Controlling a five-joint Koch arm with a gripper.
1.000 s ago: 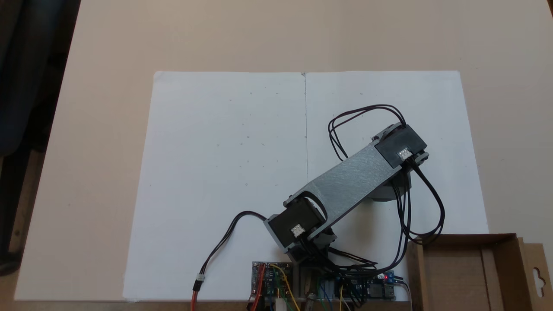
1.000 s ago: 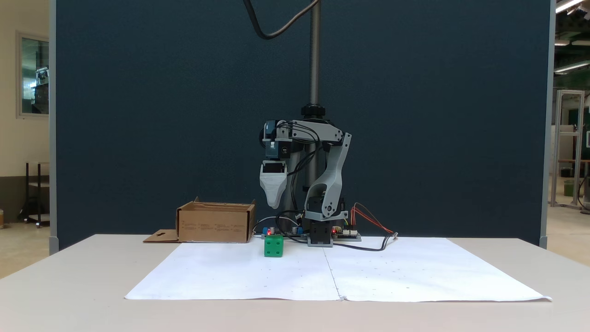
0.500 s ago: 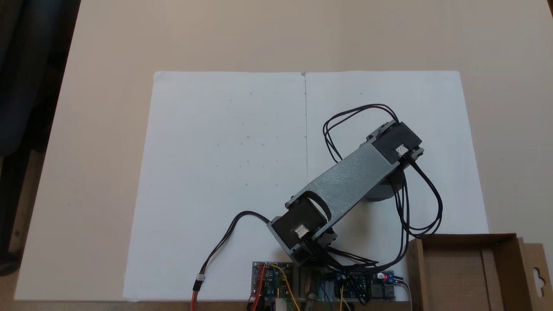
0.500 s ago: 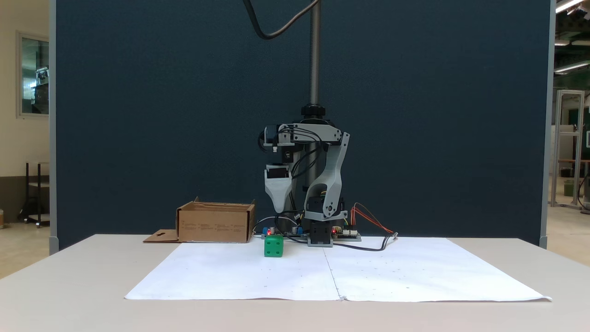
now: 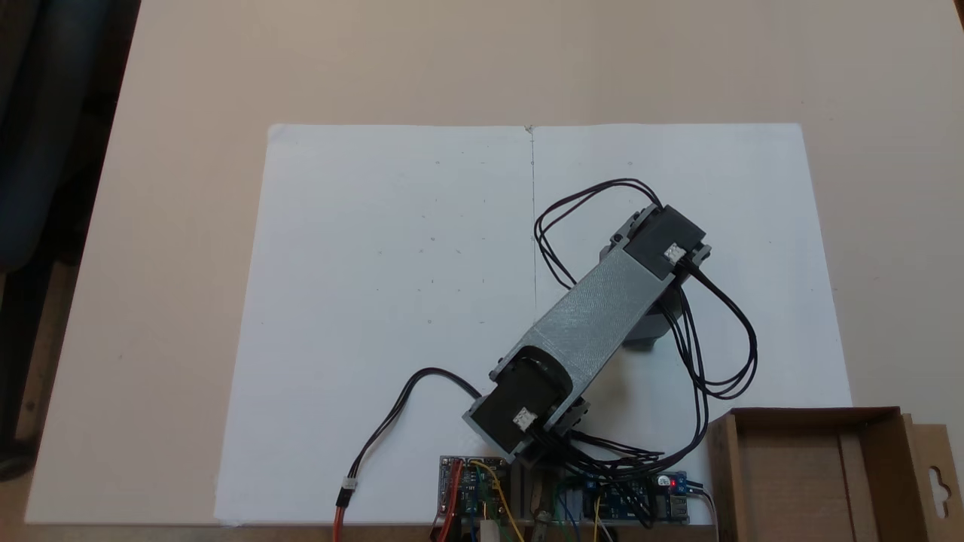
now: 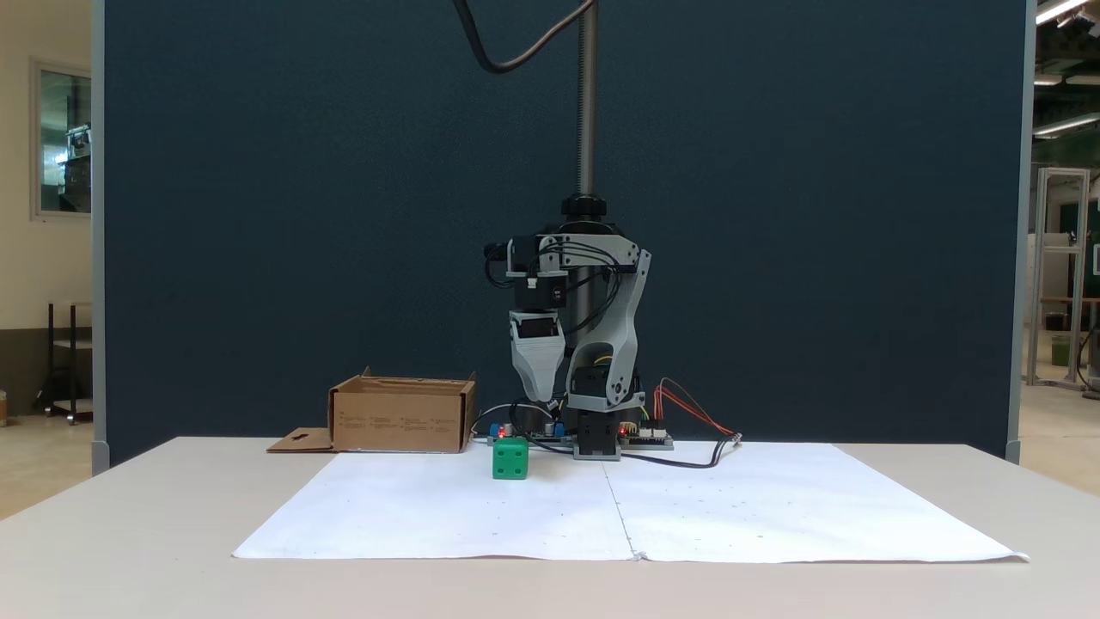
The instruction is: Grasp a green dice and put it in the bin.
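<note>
Pincer (image 6: pixel 540 397) points straight down in a fixed view from the front, seen as a single grey tapered tip; the jaws line up one behind the other, so I cannot tell whether it is open or closed. It hangs in the air, above and slightly right of the green dice (image 6: pixel 510 458), not touching it. From above, the grey forearm link (image 5: pixel 595 316) covers only part of the pincer, and the dice is hidden.

Arm pose: base at the table's back edge by the circuit boards (image 6: pixel 646 439), upper link rising, forearm folded level, wrist bent down. From above the forearm runs diagonally toward upper right, black cables (image 5: pixel 719 339) looping off its far end.

Dice sits flat on the white paper sheet (image 6: pixel 430 507), square to the front camera, a face with dark pips toward it; the pip count is too small to read.

Bin (image 6: pixel 400 416) stands behind and left of the dice, well apart, its slotted flap (image 6: pixel 301 441) lying flat. From above the bin (image 5: pixel 881 436) is cut off by the frame's lower edge.
</note>
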